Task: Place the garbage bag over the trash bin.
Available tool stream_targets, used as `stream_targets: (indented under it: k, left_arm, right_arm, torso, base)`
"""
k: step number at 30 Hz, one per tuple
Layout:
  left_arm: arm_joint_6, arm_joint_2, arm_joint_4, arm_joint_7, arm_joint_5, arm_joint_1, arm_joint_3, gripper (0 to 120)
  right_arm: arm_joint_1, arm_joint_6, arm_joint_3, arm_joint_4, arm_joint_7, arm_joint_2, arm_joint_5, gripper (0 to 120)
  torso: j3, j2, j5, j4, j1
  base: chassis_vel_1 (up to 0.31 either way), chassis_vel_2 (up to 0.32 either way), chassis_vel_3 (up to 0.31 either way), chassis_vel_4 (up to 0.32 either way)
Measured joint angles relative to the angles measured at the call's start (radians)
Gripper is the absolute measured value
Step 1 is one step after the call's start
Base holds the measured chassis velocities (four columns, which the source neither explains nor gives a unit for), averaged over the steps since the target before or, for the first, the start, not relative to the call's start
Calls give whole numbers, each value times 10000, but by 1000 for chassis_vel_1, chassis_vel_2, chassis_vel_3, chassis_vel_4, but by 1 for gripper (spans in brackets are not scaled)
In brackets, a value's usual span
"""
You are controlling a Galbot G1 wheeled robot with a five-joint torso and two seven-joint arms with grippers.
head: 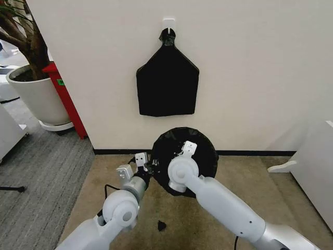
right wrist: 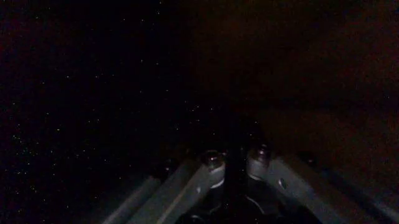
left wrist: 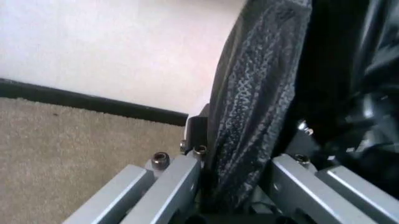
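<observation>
While the left end effector (left wrist: 240, 186) pinches the garbage bag (left wrist: 262, 93), the right's grip is unreadable.

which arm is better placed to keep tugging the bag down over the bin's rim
Left, probably. The left gripper sits at the bin's outer edge with its fingers straddling a fold of the garbage bag. The right gripper is over the bag-covered opening, inside the dark bag.

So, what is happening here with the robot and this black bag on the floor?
The robot is fitting the garbage bag over the trash bin, which the black plastic hides. The bin stands on the carpet by the wall. The left gripper has a fold of the bag between its fingers at the near left rim. The right gripper reaches down into the dark bag. A flat black bundle hangs on a wall hook above.
</observation>
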Motion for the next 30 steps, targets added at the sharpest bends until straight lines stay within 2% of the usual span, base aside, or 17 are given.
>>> stream_targets:
  k: [3,12,24,30]
  left_arm:
    - [1,22,-7,26,-2,16,-24,0]
    - [0,-32,4,52,2,83,-25,0]
    - [-3,127,-278,200,43,440,-59,0]
    - [-20,135,-272,233,40,471,-113,0]
  right_arm:
    - [-39,-8,120,-206,-177,32,-183,0]
    - [109,197,-527,884,51,133,174,0]
    - [480,188,46,-879,-530,1156,-87,0]
    - [384,228,63,-685,-581,1194,-150,0]
  torso:
    - [0,0,-1,0,0]
    - [0,1,-2,-1,0]
    - [0,1,-2,2,0]
    - [0,1,-2,0,0]
  base:
    - [0,0,0,0]
    - [0,0,0,0]
    - [0,0,0,0]
    - [0,0,0,0]
